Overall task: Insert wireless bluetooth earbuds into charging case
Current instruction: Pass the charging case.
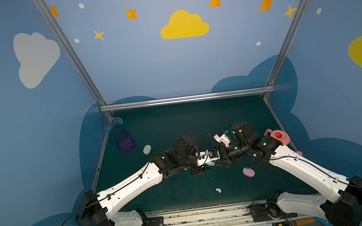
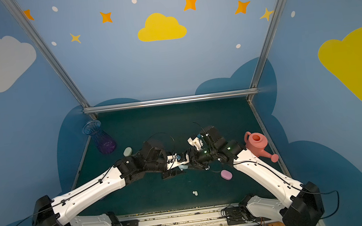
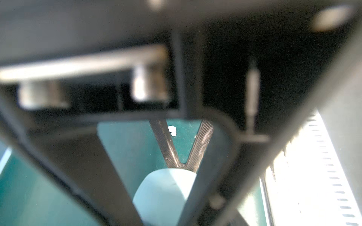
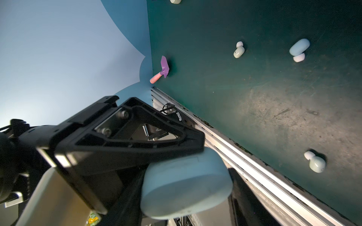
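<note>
A light blue oval charging case [image 1: 210, 163] [image 2: 183, 166] hangs above the middle of the green mat, held between both arms. My left gripper [image 1: 207, 166] is shut on it from the left; in its wrist view the charging case [image 3: 166, 195] is partly hidden by the dark fingers of my right gripper. My right gripper [image 1: 216, 163] is shut on the same charging case [image 4: 186, 176] from the right. One whitish earbud lies on the mat nearer the front edge. The right wrist view shows more loose earbuds [image 4: 239, 49] [image 4: 298, 49] [image 4: 315, 161].
A pink case [image 1: 248, 172] lies on the mat right of centre and a pale green case [image 1: 147, 149] at the left. A blue-purple vase [image 1: 120, 137] stands back left, a pink watering can [image 1: 278, 136] at the right edge. A purple toy shovel [image 4: 164, 67] lies by the wall.
</note>
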